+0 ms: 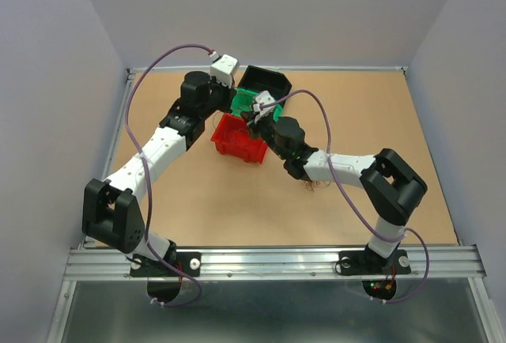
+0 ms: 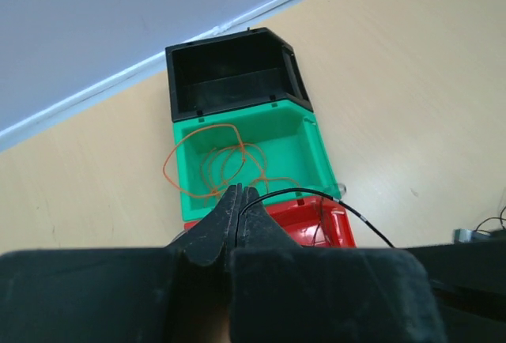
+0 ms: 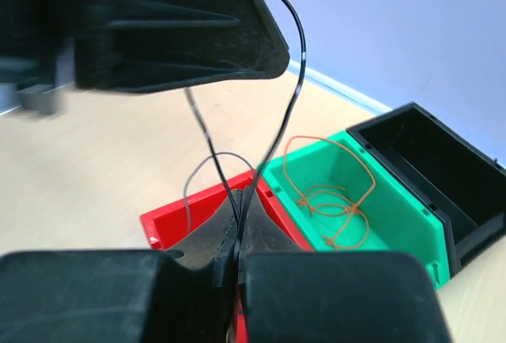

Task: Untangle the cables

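My right gripper [image 3: 237, 228] was pinched shut on the dark cable [image 3: 301, 58]. The cable rose from my fingertips at the lower middle of the right wrist frame and curved to the upper middle, under my left gripper [image 2: 239, 194]. That one was pressed shut too, with the same dark cable leaving its tip toward the lower right of the left wrist frame; whether it truly gripped the strand I could not tell. The orange cable [image 2: 224, 153] lay in loose loops in the green bin [image 2: 315, 149], one loop hanging over its left wall. The black bin [image 2: 229, 70] touched it above and the red bin [image 2: 304, 216] below, all on the table [image 1: 237, 209]
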You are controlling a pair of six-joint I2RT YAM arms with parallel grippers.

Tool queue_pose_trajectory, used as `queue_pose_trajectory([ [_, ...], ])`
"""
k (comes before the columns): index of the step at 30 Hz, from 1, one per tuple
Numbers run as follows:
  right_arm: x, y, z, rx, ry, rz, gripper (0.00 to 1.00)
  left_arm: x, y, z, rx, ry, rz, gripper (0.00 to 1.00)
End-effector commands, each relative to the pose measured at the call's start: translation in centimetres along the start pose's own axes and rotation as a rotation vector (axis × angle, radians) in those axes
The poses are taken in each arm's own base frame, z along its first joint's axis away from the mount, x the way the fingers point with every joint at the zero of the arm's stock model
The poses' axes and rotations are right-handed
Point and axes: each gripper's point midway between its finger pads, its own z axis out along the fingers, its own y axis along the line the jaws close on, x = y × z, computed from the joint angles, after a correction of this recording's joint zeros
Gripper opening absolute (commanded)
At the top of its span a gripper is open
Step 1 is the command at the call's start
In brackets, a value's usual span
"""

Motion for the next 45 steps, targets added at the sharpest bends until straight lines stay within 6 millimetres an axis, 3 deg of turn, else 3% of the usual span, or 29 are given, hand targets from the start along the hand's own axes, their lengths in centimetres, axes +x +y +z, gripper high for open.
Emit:
queue_pose_trajectory([
  [1, -3.5, 0.5, -1.5, -0.039, -0.099, -0.032, 0.01, -3.7, 4.3, -0.3, -0.075, -0.098, -0.059, 0.00],
  [7, -5.2, 2.0, -3.8, -0.153, -0.099, -0.027, 0.01, -2.7, 6.0, 0.8, -0.138, -0.077, -0.049, 0.00],
  [13, -6.1, 1.3, -5.4, -0.137, -0.106, -0.023, 0.01, -2.0, 7.2, 1.4, -0.163, -0.062, -0.058, 0.00],
  [18, -7.9, 1.5, -6.3, -0.156, -0.146, 0.006, 0.01, -0.8, 6.8, 2.4, -0.128, -0.024, -0.050, 0.00],
  [23, -10.6, 0.4, -6.4, -0.126, -0.227, 0.074, 0.00, 0.1, 6.1, 3.4, -0.079, 0.013, -0.058, 0.00],
  [25, -11.3, -1.1, -6.1, -0.109, -0.252, 0.105, 0.00, 0.3, 5.7, 3.5, -0.057, 0.016, -0.062, 0.00],
  [26, -12.0, -0.6, -6.1, -0.159, -0.267, 0.160, 0.01, 0.4, 5.6, 3.6, -0.051, 0.017, -0.063, 0.00],
  [30, -13.9, -3.5, -5.3, -0.152, -0.323, 0.282, 0.00, 1.0, 5.4, 3.9, -0.038, 0.028, -0.070, 0.00],
  [32, -13.8, -4.6, -4.8, -0.165, -0.318, 0.337, 0.01, 1.0, 5.3, 4.0, -0.032, 0.029, -0.073, 0.00],
  [33, -14.7, -5.2, -4.5, -0.166, -0.338, 0.353, 0.01, 1.1, 5.2, 4.1, -0.023, 0.030, -0.072, 0.00],
  [35, -14.3, -6.1, -3.6, -0.158, -0.324, 0.413, 0.00, 1.2, 5.0, 4.2, -0.012, 0.027, -0.079, 0.00],
  [37, -14.9, -8.8, -2.3, -0.113, -0.319, 0.457, 0.00, 1.0, 4.9, 4.1, 0.006, 0.005, -0.085, 0.00],
  [38, -15.0, -9.7, -1.7, -0.104, -0.307, 0.510, 0.00, 0.9, 4.8, 4.0, 0.011, -0.004, -0.088, 0.05],
  [39, -12.3, -11.6, -0.6, -0.074, -0.234, 0.536, 0.00, 1.1, 4.7, 3.7, 0.012, -0.011, -0.101, 0.09],
  [42, -11.8, -14.2, 1.0, -0.069, -0.201, 0.576, 0.01, -0.3, 5.3, 2.8, 0.005, -0.073, -0.104, 0.30],
  [43, -10.7, -14.6, 2.2, -0.059, -0.171, 0.576, 0.00, -0.4, 5.5, 2.6, 0.001, -0.093, -0.105, 0.41],
  [44, -10.2, -15.1, 2.7, -0.049, -0.154, 0.575, 0.01, -0.8, 5.6, 2.2, -0.001, -0.114, -0.104, 0.46],
  [45, -8.3, -15.2, 3.7, -0.042, -0.107, 0.582, 0.01, -0.6, 5.8, 2.0, -0.008, -0.118, -0.110, 0.52],
])
